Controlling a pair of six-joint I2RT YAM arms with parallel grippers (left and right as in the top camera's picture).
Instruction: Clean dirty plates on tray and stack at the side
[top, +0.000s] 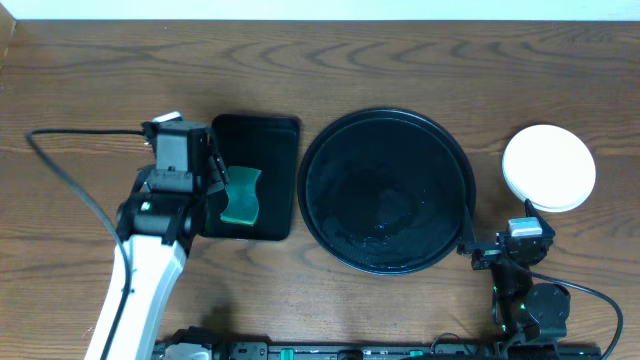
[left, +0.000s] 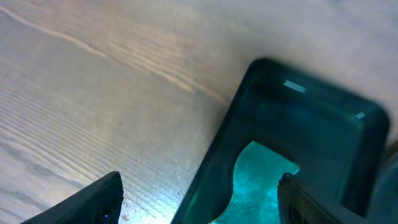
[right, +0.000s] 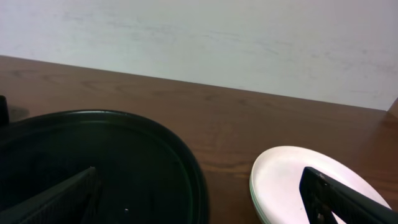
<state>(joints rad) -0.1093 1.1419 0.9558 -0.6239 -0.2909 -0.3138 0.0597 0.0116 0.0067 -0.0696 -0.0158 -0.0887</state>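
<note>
From overhead, you have the round tray (top: 385, 190) in the middle of the worktop (top: 100, 80), its glossy black floor facing up. The plates (top: 548, 168) sit in one pile to the tray's right, off it and just beside its rim. They lie flat and face up, and being round they point no particular way. You cannot count them from here. Your right tool (top: 500, 232) is between the tray's rim and the pile, on the near side, with its fingers spread wide and gripping nothing. To the left of the round tray is a rectangular tray (top: 255, 178), long axis running away from you, with a green sponge (top: 241, 195) in it. Your left tool (top: 218, 180) hangs over that tray's left edge.

In the left wrist view, your left tool (left: 199, 205) is spread apart and holds nothing. The rectangular tray (left: 311, 124) and the sponge (left: 255, 180) lie below it.

In the right wrist view, your right tool (right: 199, 205) is wide open. The round tray (right: 180, 149) is on the left and the plates (right: 292, 174) on the right. A pale green edge shows along the pile's rim.
</note>
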